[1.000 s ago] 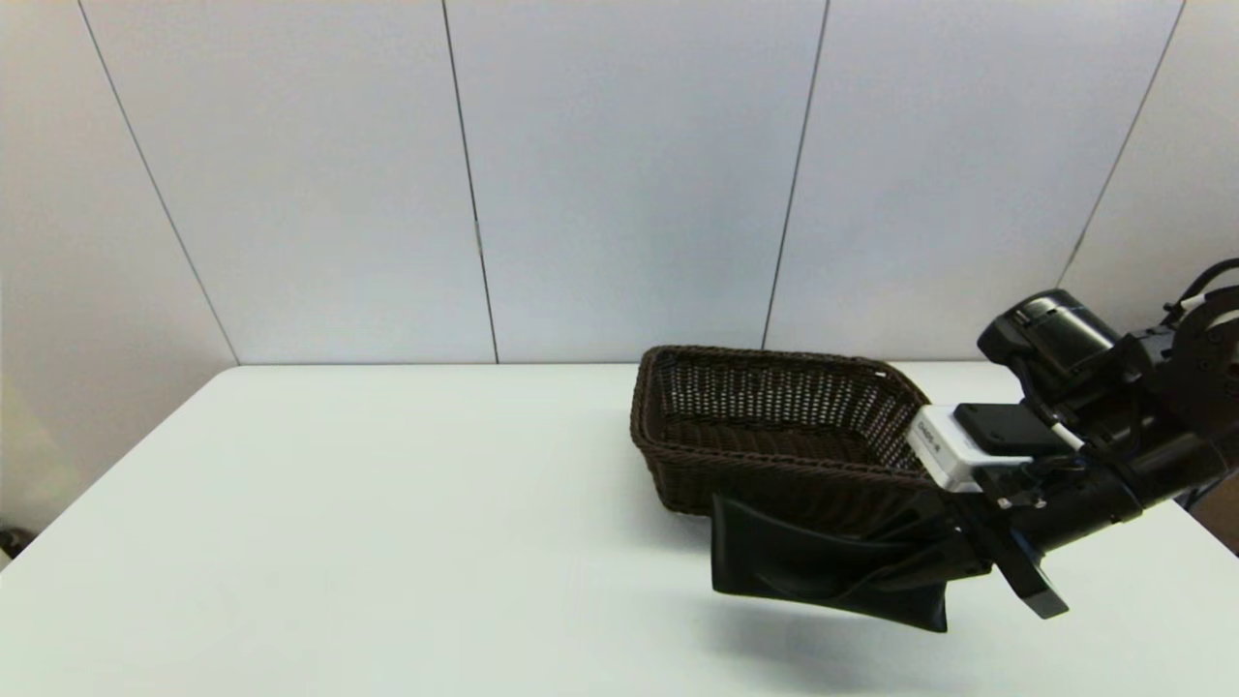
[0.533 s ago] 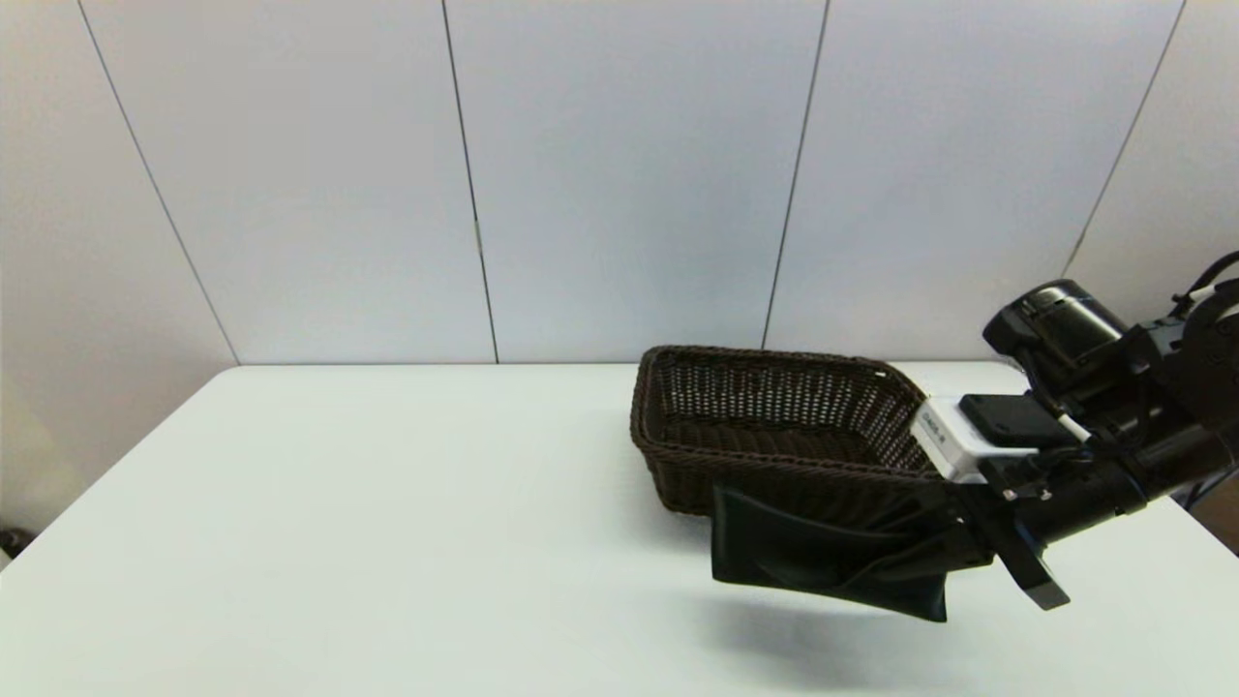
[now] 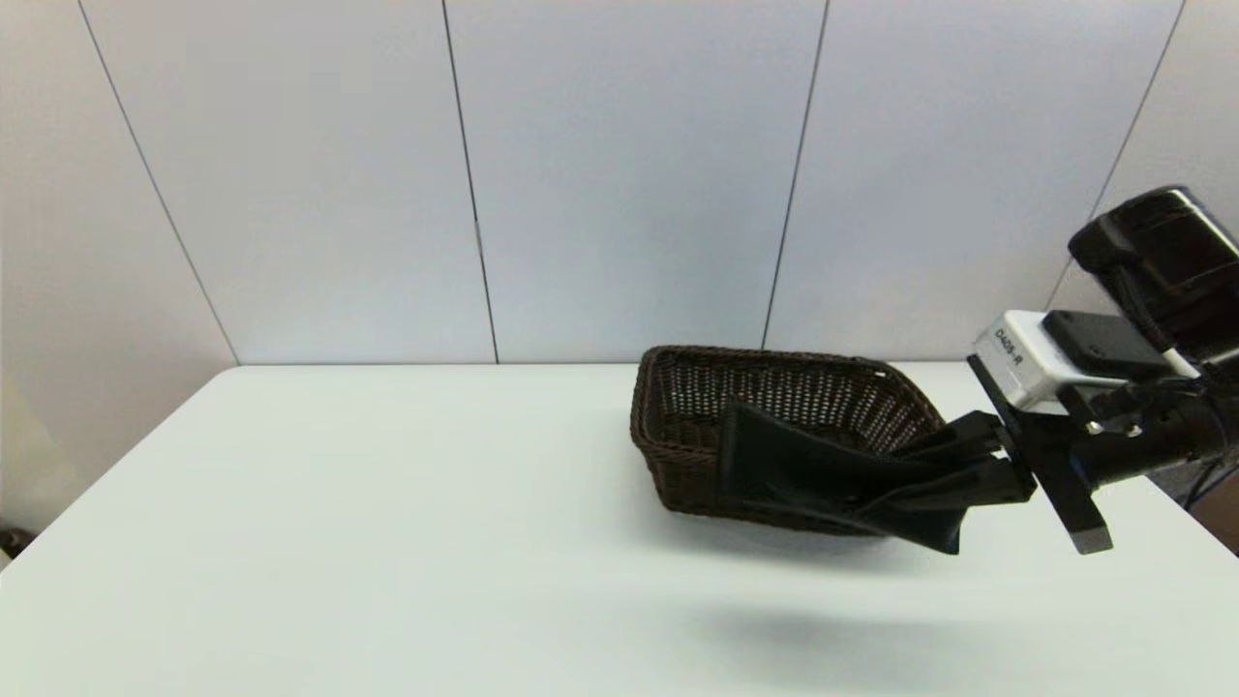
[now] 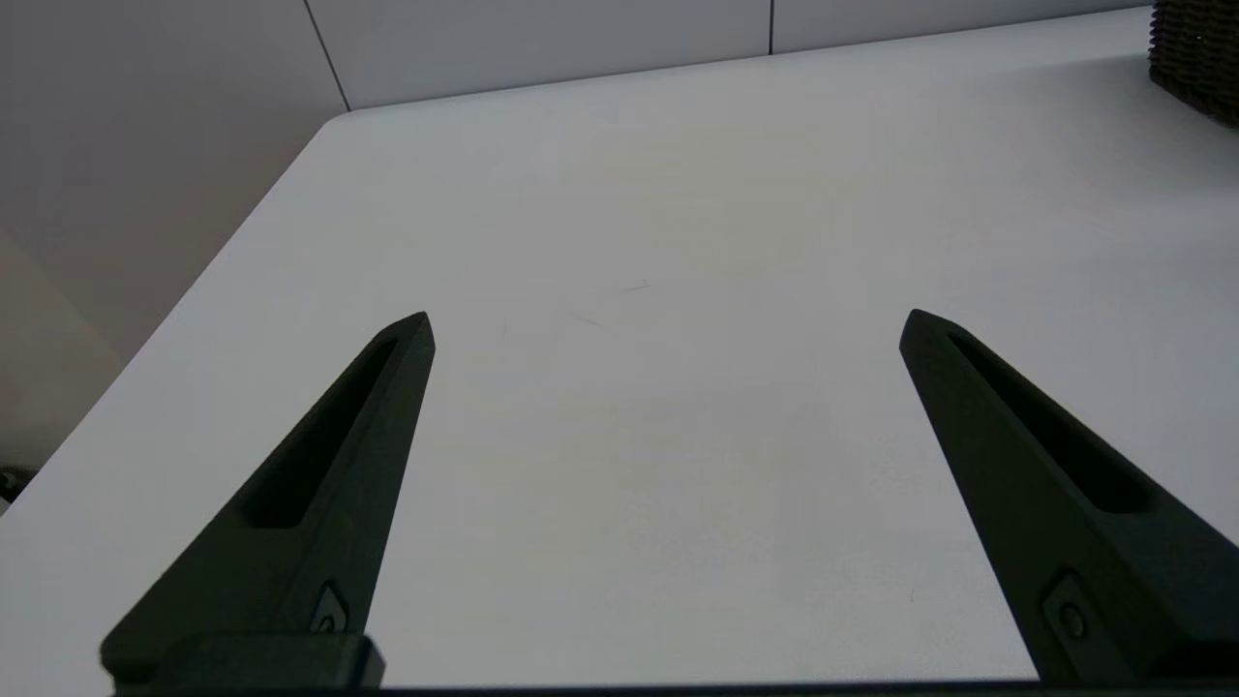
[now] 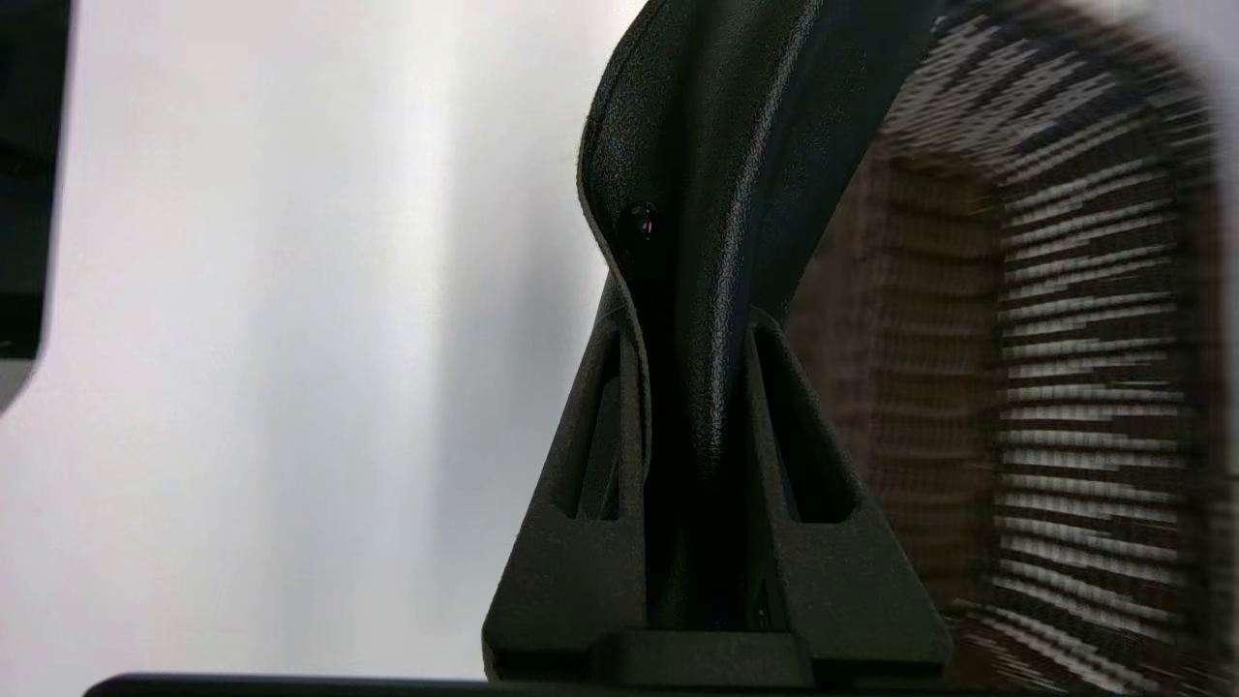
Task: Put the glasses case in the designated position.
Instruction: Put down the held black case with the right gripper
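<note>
The black glasses case (image 3: 823, 474) hangs in the air, pinched at its right end by my right gripper (image 3: 944, 479), which is shut on it. It is held in front of and partly above the near wall of the dark brown woven basket (image 3: 678, 387), its shadow falling on the table below. In the right wrist view the case (image 5: 707, 174) rises between the two fingers, its small snap button visible, with the basket (image 5: 1065, 339) beside it. My left gripper (image 4: 668, 324) stands open above bare table, holding nothing.
The white table (image 3: 387, 503) stretches wide to the left of the basket. A panelled wall (image 3: 619, 174) stands right behind the table's far edge. A corner of the basket (image 4: 1200, 48) shows far off in the left wrist view.
My right gripper has lifted the glasses case upward and slightly right, from below the basket's near wall to level with its rim. The left arm has not moved.
</note>
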Robot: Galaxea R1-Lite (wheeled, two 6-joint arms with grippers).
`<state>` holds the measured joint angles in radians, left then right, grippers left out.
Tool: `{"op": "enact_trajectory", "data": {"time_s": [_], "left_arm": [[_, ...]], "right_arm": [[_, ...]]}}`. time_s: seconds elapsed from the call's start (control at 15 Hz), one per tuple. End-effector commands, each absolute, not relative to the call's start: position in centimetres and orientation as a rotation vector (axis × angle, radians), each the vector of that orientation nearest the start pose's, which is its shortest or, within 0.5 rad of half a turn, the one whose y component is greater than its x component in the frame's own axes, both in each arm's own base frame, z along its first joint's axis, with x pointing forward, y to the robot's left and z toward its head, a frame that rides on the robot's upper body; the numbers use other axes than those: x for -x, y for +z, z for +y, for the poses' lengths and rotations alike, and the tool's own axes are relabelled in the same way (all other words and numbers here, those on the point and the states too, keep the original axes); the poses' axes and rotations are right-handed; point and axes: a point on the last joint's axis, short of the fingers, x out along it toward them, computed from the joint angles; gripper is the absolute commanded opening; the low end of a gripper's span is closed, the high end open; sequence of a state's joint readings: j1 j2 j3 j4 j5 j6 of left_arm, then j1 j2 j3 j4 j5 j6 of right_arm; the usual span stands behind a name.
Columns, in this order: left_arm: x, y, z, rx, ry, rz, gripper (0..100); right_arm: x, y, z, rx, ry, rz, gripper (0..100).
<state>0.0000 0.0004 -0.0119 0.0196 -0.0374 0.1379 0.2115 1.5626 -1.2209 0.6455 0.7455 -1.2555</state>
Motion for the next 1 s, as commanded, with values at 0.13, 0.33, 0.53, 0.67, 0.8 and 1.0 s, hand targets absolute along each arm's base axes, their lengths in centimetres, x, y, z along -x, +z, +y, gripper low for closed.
{"op": "enact_trajectory", "data": {"time_s": [0.13,0.33,0.53,0.67,0.8,1.0], "left_arm": [[2.4,7.7,-0.1,-0.138,-0.039,0.007,100],[2.4,7.7,-0.1,-0.138,-0.039,0.007,100],[2.4,7.6,-0.1,-0.138,-0.037,0.008,100],[2.4,7.7,-0.1,-0.138,-0.039,0.007,100],[2.4,7.6,-0.1,-0.138,-0.037,0.008,100],[2.4,7.7,-0.1,-0.138,-0.039,0.007,100]], "right_arm": [[-24.5,27.6,6.6,0.795,1.227,0.184,0],[-27.0,28.8,6.5,0.814,1.186,0.143,0],[-29.8,29.3,6.3,0.826,1.15,0.123,0],[-31.8,29.3,6.2,0.831,1.127,0.119,0],[-33.8,29.2,6.0,0.838,1.104,0.109,0],[-36.5,29.0,5.3,0.85,1.06,0.095,0]]}}
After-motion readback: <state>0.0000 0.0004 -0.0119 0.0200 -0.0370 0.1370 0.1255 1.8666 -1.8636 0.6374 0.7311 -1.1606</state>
